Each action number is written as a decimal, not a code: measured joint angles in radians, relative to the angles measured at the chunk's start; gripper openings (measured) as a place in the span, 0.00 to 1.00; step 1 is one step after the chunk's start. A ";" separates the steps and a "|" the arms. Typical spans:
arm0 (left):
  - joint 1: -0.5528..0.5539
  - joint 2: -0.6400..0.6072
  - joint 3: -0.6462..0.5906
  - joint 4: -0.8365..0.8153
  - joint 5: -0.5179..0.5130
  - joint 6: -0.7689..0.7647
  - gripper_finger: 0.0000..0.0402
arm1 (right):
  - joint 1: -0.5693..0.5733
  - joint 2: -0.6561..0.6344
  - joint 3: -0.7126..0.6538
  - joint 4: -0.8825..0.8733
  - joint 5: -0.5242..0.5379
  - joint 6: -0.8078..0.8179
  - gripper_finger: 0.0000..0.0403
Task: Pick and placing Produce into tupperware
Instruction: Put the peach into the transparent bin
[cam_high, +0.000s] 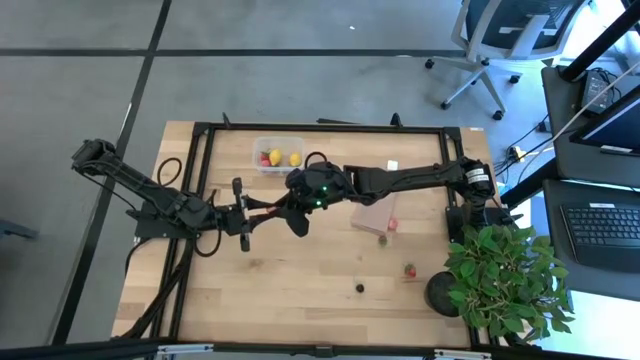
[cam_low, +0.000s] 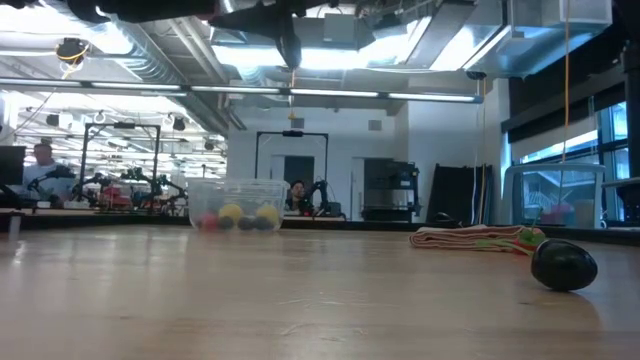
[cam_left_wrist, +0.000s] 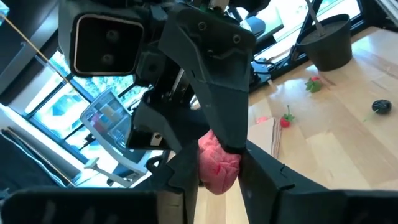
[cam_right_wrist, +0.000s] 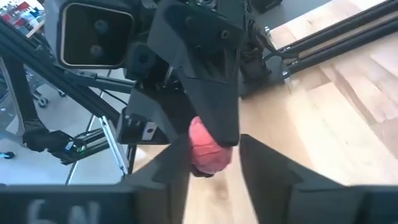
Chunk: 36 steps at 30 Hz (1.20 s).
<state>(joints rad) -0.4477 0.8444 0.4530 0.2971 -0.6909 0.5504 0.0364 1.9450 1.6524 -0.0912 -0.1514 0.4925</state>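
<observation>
A small pink-red piece of produce (cam_left_wrist: 219, 163) hangs in mid-air above the table's middle, where both grippers meet tip to tip. My left gripper (cam_left_wrist: 217, 183), coming level from the table's left, is shut on it. My right gripper (cam_right_wrist: 214, 171) faces it from the right, its fingers apart on either side of the same piece (cam_right_wrist: 207, 152). The clear tupperware (cam_high: 277, 155) stands on the table near the far edge and holds red and yellow pieces. Loose produce lies on the table: a dark berry (cam_high: 360, 288) and a red piece (cam_high: 409, 270). My left gripper pinches the pink-red piece by its two sides (cam_left_wrist: 205, 171) between its two fingers. The fingers come level from the table's left. The piece is lifted clear, high above the table. My right gripper: a gap shows between the piece and one finger (cam_right_wrist: 267, 174); whether the other finger touches it, I cannot tell.
A folded pinkish cloth (cam_high: 368, 216) lies right of the middle with a red piece (cam_high: 392, 224) and a green one (cam_high: 383, 239) at its edge. A potted plant (cam_high: 500, 280) stands at the near right corner. A black frame borders the table.
</observation>
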 joint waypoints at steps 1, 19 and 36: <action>0.000 0.000 0.000 0.002 0.001 0.003 0.23 | 0.000 0.000 0.000 -0.003 0.000 0.003 0.41; 0.016 -0.001 0.002 0.016 -0.186 0.002 0.21 | -0.045 -0.094 0.001 -0.229 -0.111 -0.055 0.71; 0.627 0.013 0.002 -0.107 0.168 -0.621 0.21 | -0.046 -0.121 -0.148 -0.714 -0.015 -0.109 0.71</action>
<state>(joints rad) 0.1789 0.8577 0.4545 0.1899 -0.5230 -0.0710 -0.0093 1.8244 1.5046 -0.8056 -0.1666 0.3834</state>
